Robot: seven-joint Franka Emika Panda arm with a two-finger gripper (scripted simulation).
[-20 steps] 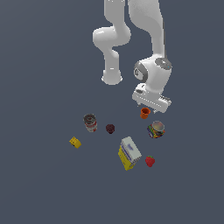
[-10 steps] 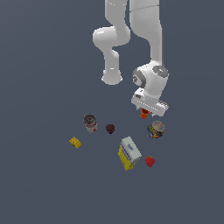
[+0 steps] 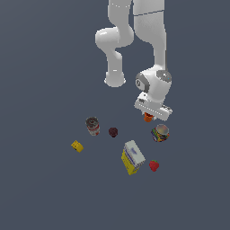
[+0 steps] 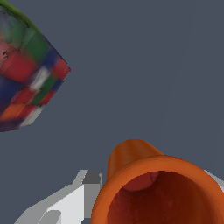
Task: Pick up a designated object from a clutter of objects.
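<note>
Exterior view showed a bare dark grey floor [image 3: 45,188] with no walls; the gripper [image 3: 149,117] clasped the orange cup [image 3: 148,118], beside the multicoloured item [image 3: 160,133].

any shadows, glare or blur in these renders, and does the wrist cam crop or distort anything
Exterior view: flat, even light, no cast shadows or glare on the grey floor; the small items look coarse and soft, and the orange cup is partly hidden under the gripper. Wrist view: the orange cup fills the frame edge and is cropped, looming large with its rim; the multicoloured item looks blocky and is also cropped.
</note>
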